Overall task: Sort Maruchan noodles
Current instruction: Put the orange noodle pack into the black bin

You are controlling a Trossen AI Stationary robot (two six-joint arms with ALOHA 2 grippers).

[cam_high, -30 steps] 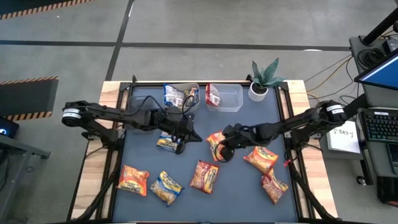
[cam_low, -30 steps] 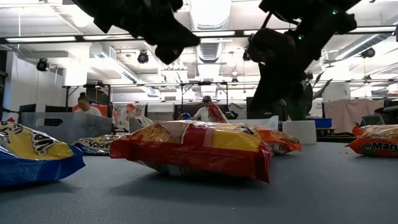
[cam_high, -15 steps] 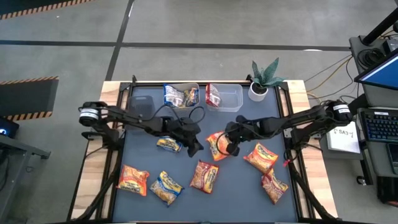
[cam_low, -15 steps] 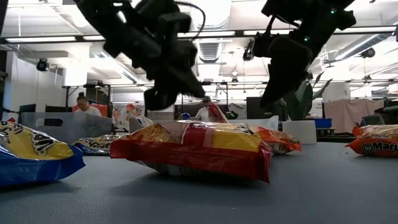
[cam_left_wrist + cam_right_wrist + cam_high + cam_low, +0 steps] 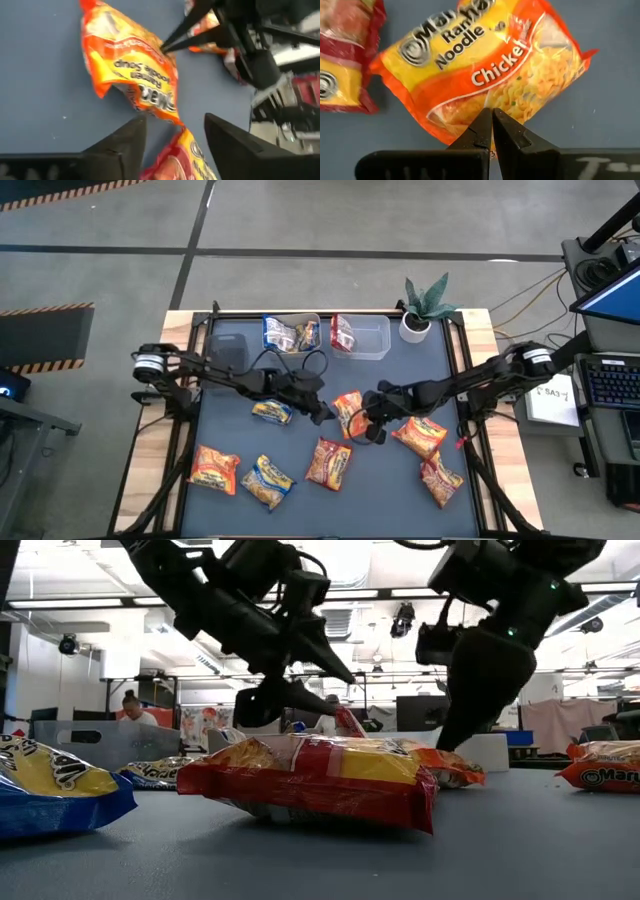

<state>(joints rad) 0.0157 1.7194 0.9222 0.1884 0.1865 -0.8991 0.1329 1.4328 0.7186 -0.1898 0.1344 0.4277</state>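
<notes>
The orange chicken packet (image 5: 348, 413) lies flat on the counter (image 5: 385, 480) near its middle, squarely between the two arms, and the coming move turns on that position. The right gripper (image 5: 368, 423) sits at the packet's right-hand edge with its fingers (image 5: 490, 131) pressed together into a closed point, their tips touching or just over the packet's rim, holding nothing. The left gripper (image 5: 322, 412) comes in from the opposite side with its fingers (image 5: 122, 145) about half open and empty, the packet lying just ahead of the gap. In the high view the packet's long axis runs roughly away from the front edge with a slight tilt, so it lies across the line joining the two grippers; the right one is closer, but only the left one looks ready to take it. The right wrist view alone shows the closed tips resting at the printed edge, which the overhead view cannot resolve. The left wrist view shows the right arm's tips reaching the packet's far side. The low view hides this packet behind a red packet (image 5: 310, 778). Other packets lie scattered along the front of the counter, and some sit in two clear tubs (image 5: 372, 340) at the back.
</notes>
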